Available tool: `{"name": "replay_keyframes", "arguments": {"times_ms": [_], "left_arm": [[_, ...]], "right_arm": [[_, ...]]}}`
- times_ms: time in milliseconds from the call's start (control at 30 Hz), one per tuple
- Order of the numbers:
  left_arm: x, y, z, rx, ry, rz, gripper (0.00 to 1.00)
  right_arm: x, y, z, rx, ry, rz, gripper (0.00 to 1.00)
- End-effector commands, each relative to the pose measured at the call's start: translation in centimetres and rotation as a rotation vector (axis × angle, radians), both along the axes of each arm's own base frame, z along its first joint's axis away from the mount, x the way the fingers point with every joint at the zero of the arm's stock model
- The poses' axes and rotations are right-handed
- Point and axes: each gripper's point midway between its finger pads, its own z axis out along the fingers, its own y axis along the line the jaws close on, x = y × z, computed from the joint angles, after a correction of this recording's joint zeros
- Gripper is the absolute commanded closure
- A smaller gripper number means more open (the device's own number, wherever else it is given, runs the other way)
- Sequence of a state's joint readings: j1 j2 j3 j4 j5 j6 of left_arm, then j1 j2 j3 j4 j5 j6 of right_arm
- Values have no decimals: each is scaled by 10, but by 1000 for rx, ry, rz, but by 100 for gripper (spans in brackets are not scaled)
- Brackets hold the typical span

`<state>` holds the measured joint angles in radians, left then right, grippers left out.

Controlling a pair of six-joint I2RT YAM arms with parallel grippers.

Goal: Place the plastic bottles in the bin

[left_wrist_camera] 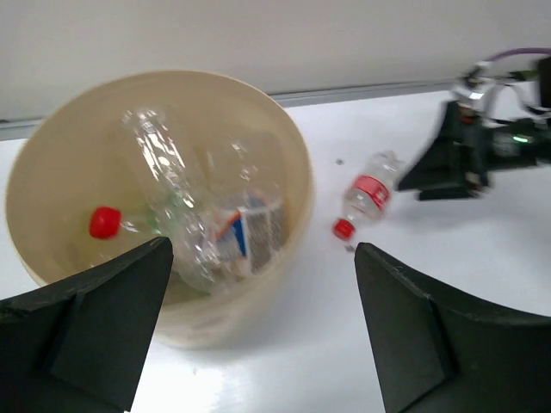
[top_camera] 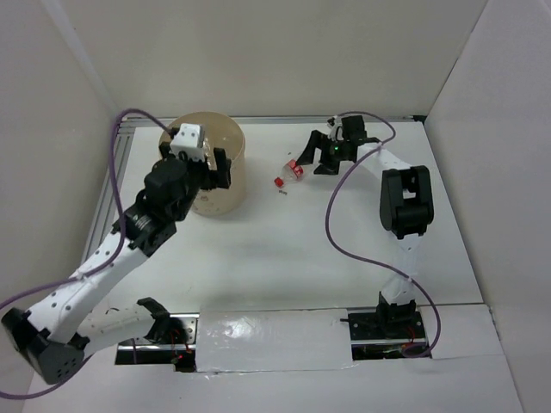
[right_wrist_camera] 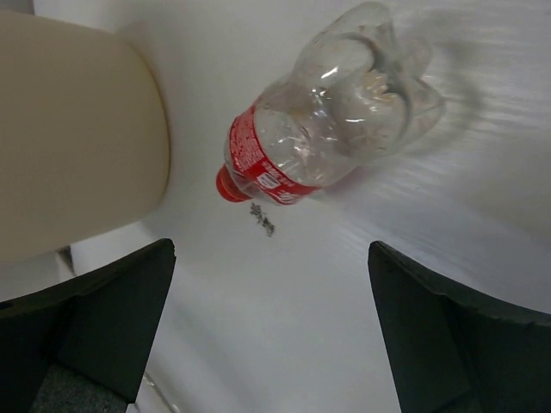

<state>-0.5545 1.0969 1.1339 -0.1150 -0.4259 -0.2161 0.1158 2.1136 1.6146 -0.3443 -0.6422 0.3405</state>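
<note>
The tan bin (top_camera: 220,203) stands at the far left of the table. In the left wrist view the bin (left_wrist_camera: 295,163) holds several crushed clear bottles (left_wrist_camera: 176,185), one with a red cap. One more clear bottle (top_camera: 292,171) with a red cap and a red-white label lies on the table to the right of the bin. It also shows in the left wrist view (left_wrist_camera: 368,194) and the right wrist view (right_wrist_camera: 320,138). My left gripper (top_camera: 215,169) is open and empty above the bin's near right rim (left_wrist_camera: 263,251). My right gripper (top_camera: 312,157) is open and empty just right of the lying bottle (right_wrist_camera: 271,251).
White walls close the table on the left, the back and the right. A metal rail (top_camera: 110,185) runs along the left edge. A small dark smudge (right_wrist_camera: 262,218) marks the table beside the bottle's cap. Purple cables hang from both arms.
</note>
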Motion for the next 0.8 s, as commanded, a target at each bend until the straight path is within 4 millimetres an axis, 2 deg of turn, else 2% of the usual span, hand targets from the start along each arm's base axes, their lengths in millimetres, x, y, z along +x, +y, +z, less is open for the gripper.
{"name": "replay_keyframes", "arguments": {"times_ms": [0,33,67,133,167,200,233,300,333,367,400,467,500,533,633,667,733,767], "left_arm": [[-32,-3,-19,-44,28,-22,0],[-40,-3,-23,-61,39,-20,0],[-56,-2,-19,-92,28,-29,0],[-72,0,-41,-115,81,-23,0],[-85,-1,-39,-144,74,-45,0],[-91,0,-44,-166,85,-39,0],[-97,2,-58,-155,120,-33,0],[-108,5,-61,-192,131,-27,0],[-112,4,-62,-197,141,-36,0],[-116,8,-72,-185,169,-28,0],[-117,8,-75,-186,182,-24,0],[-122,13,-75,-198,188,-20,0],[-123,13,-77,-203,196,-16,0],[-123,16,-74,-218,188,-7,0],[-127,17,-86,-215,207,-12,0],[-128,17,-99,-193,227,-7,0],[-133,11,-118,-204,276,-37,0],[-136,9,-140,-187,320,-41,0]], "right_arm": [[11,32,-2,66,41,-75,0],[14,33,-7,42,46,-89,0],[19,32,-24,9,88,-144,0],[25,41,-28,-8,80,-155,0],[29,34,-44,-49,92,-192,0],[31,39,-45,-50,101,-214,0],[35,37,-50,-57,101,-238,0],[46,34,-59,-89,97,-305,0],[51,36,-55,-97,81,-324,0],[55,30,-63,-122,79,-362,0],[56,34,-68,-128,87,-378,1],[60,34,-66,-144,69,-393,7],[60,32,-73,-158,75,-402,11],[60,32,-73,-158,75,-402,21],[62,30,-77,-179,57,-396,40],[58,30,-81,-183,63,-379,53],[56,34,-67,-182,10,-302,66],[54,37,-59,-181,-15,-263,74]]}}
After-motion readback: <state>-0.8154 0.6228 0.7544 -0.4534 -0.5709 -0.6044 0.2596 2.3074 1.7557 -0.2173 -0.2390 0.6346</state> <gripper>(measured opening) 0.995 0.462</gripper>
